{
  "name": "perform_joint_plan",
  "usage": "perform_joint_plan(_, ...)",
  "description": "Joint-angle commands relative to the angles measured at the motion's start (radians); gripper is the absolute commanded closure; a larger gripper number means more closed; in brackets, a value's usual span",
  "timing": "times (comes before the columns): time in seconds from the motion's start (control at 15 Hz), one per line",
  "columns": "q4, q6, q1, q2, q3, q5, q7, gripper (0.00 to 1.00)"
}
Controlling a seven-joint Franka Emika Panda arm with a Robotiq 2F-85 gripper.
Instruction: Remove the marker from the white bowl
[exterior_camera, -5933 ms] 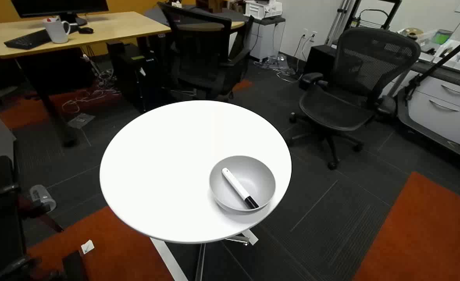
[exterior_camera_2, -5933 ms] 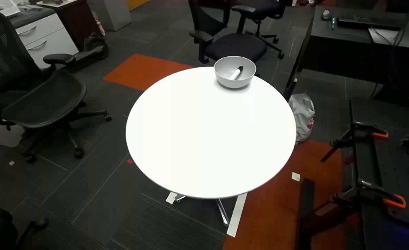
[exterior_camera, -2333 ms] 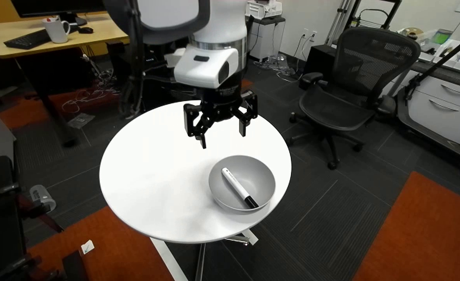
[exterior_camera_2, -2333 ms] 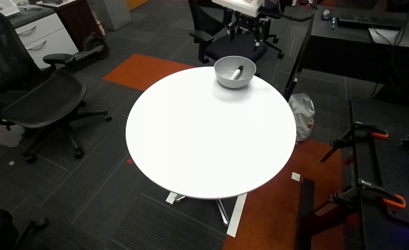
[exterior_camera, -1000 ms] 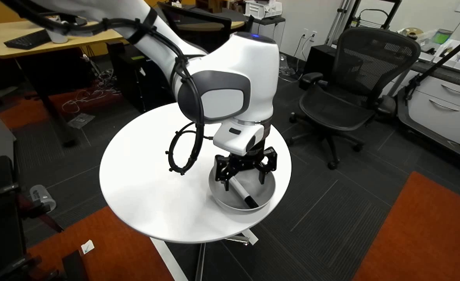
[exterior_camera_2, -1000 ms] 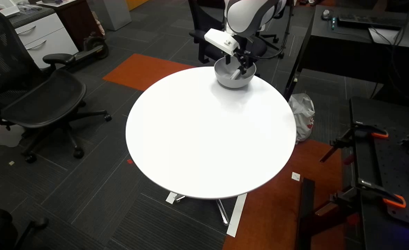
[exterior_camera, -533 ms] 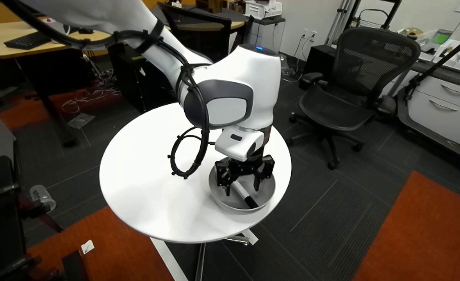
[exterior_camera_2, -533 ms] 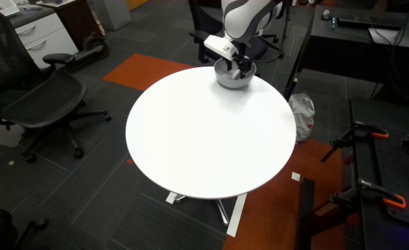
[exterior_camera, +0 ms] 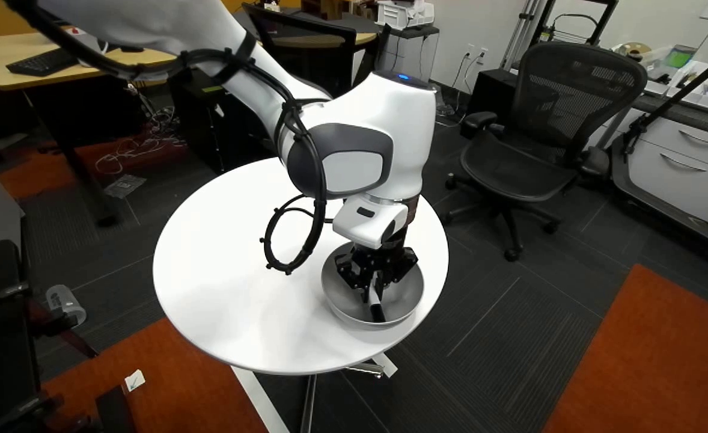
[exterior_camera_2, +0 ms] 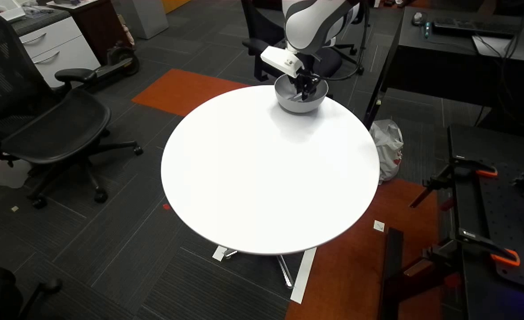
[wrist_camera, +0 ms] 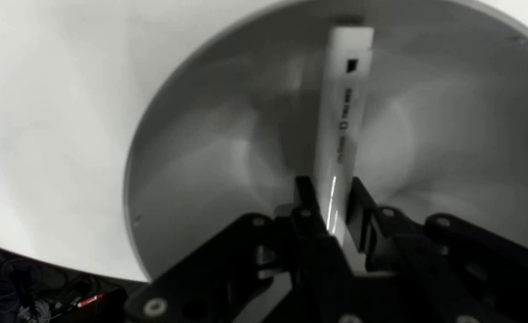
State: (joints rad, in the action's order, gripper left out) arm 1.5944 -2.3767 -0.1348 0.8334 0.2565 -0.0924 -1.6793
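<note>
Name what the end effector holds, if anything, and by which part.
The end effector holds the marker by its white barrel, short of the black end.

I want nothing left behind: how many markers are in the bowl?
1: the marker held by the gripper inside the bowl. Part of the bowl is blocked, so another may hide.

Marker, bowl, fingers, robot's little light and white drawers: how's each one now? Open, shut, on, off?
White bowl: upright on the round table.
Marker: inside the bowl, gripped; can't tell whether it touches the bowl.
Fingers: closed on the marker, one each side.
Robot's light: on, blue.
White drawers: shut.
</note>
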Motion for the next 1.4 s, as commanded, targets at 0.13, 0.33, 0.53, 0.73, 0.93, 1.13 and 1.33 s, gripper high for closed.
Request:
perform_joint_plan(0.13, 0.046, 0.010, -0.002, -0.082, 0.015, -0.028, -0.011, 0.95)
perform_joint_plan(0.33, 0.105, -0.006, 0.000, -0.172, 0.035, -0.018, 0.002, 0.95)
perform_joint_plan(0.53, 0.173, -0.011, 0.011, -0.273, 0.044, 0.003, 0.014, 0.95)
perform_joint_plan(0.73, 0.251, -0.029, 0.034, -0.372, 0.045, 0.046, 0.024, 0.95)
perform_joint_plan(0.93, 0.327, -0.035, 0.079, -0.456, 0.036, 0.125, 0.014, 0.95)
perform_joint_plan(1.13, 0.402, -0.038, 0.133, -0.525, 0.012, 0.201, 0.005, 0.95)
perform_joint_plan(1.33, 0.469, -0.034, 0.182, -0.570, -0.034, 0.267, 0.007, 0.95)
